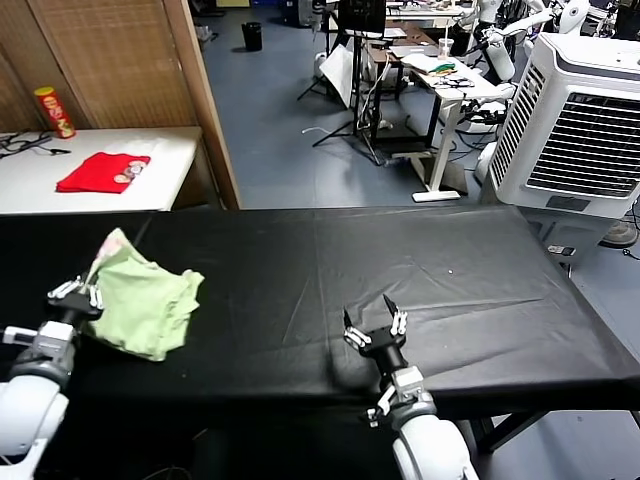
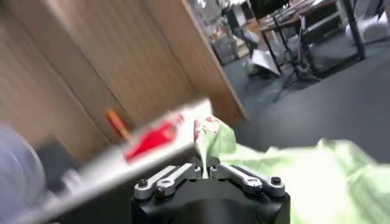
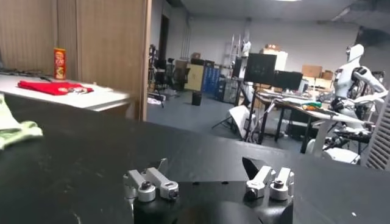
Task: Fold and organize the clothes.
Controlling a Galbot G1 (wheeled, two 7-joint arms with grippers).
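head view: the left gripper [image 1: 78, 293] pinches the crumpled green shirt [image 1: 145, 300] at its left edge, on the black table [image 1: 420, 270]. the right gripper [image 1: 373, 326] is wide open, well apart.

left wrist view: jaws closed on shirt [image 2: 304, 176].

right wrist view: shirt [image 3: 13, 129] far off.

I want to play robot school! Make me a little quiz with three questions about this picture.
1. True or false: the left gripper is shut on the green shirt.
2. Which gripper is open over the bare black table? A) left B) right
3. Fill in: the red cloth lies on the ____ table behind.

Key: 1 true; 2 B; 3 white.
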